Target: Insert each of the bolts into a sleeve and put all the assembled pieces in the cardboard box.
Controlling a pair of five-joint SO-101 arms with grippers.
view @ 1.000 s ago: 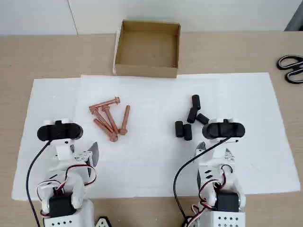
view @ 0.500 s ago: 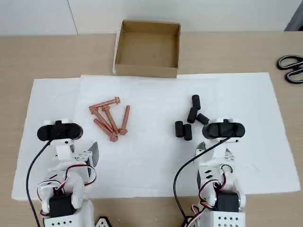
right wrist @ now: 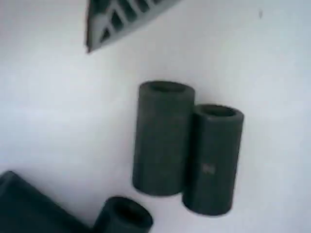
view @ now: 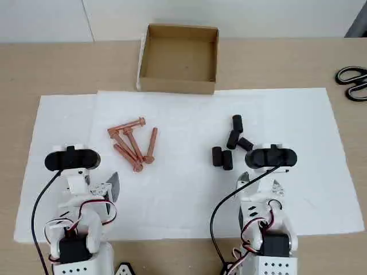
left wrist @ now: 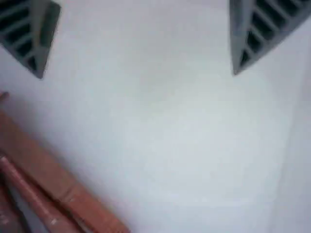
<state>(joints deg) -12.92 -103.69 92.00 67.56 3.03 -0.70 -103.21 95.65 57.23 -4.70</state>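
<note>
Overhead: two robot arms sit at the near edge of a wooden worktop (view: pixel 57 63), over a white sheet (view: pixel 183 195). Copper bolts (view: pixel 133 143) lie in a loose heap on the sheet's left half, just ahead of the L arm. Black sleeves (view: pixel 232 139) are scattered on the right half, just ahead of the R arm, two of them side by side & touching. L pincer (left wrist: pixel 136 73) hangs low over bare sheet w/ fingers apart, bolts near it. R pincer (view: pixel 259 184) hangs beside the sleeves, fingers also apart. Cardboard box (view: pixel 178 85) sits at the sheet's far edge, well apart from both heaps. Scissors (view: pixel 352 82) lie at the worktop's far right.
</note>
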